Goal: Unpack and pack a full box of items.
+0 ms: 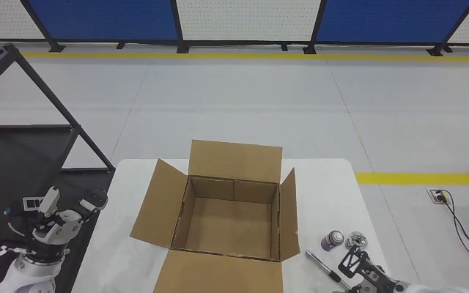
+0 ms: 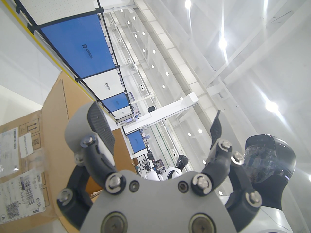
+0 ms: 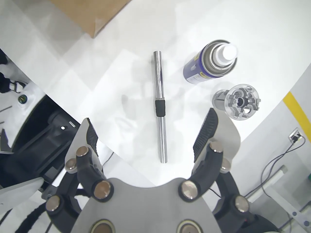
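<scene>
Right fingers point(image 3: 205, 132) stand apart; I see the steel rod point(image 3: 160, 86) framed between them on the desk point(image 3: 136, 56), right of the box point(image 1: 227, 220). Left fingers point(image 2: 100, 124) apart too.

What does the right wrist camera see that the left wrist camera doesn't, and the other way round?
Right wrist view, not the left: a metal rod lying on the white table, a spray can and a grey spool-like part beside it. Left wrist view, not the right: ceiling lights, blue wall panels, paper labels. Both: the cardboard box, and each arm's own open, empty gripper, the right gripper and the left gripper.
</scene>
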Robot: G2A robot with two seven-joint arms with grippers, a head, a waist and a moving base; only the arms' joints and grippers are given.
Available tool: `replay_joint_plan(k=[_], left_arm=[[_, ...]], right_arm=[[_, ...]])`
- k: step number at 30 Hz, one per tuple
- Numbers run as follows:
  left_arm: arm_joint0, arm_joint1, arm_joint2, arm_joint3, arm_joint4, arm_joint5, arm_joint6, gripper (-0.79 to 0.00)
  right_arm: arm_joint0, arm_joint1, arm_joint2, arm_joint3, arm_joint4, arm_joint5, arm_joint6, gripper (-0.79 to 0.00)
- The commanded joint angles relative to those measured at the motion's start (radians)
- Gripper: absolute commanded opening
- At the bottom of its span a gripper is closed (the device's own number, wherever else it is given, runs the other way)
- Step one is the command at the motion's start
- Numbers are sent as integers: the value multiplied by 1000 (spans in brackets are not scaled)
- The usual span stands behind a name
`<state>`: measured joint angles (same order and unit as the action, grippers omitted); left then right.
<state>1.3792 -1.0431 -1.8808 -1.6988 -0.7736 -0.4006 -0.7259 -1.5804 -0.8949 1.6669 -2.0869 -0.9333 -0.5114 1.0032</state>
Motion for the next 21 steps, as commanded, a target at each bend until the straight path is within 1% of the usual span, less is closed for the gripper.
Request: replay_joint_plan(k=[1,4,7,9,10,11,12,13,14,15,16,17,21], left_arm=[[0,0,0,0,0,0,0,0],[0,0,0,0,0,0,0,0],[0,0,0,0,0,0,0,0],[0,0,0,0,0,0,0,0],[0,0,0,0,0,0,0,0],[0,0,0,0,0,0,0,0],[0,0,0,0,0,0,0,0],[0,0,0,0,0,0,0,0],[0,0,0,0,0,0,0,0],[0,0,0,0,0,0,0,0],[0,0,0,0,0,0,0,0],[0,0,0,0,0,0,0,0],[0,0,0,0,0,0,0,0]], right_arm=[[29,0,-41,26,-63,-17,-21,0],[62,0,-90,64,-138,-52,-59,0],[90,0,-129,104,-174,-83,-91,0],[106,-1,-153,126,-202,-83,-94,-15],[116,-1,-165,134,-214,-86,-95,-77],[125,-2,-176,147,-223,-79,-95,-157],[134,-3,-187,158,-229,-74,-93,-206],[144,-4,-198,167,-230,-72,-94,-219],[153,-5,-206,176,-229,-74,-96,-277],[161,-5,-211,185,-229,-75,-98,-372],[169,-6,-215,194,-230,-76,-99,-400],[176,-6,-220,202,-233,-78,-97,-409],[205,-7,-242,236,-240,-87,-80,-403]])
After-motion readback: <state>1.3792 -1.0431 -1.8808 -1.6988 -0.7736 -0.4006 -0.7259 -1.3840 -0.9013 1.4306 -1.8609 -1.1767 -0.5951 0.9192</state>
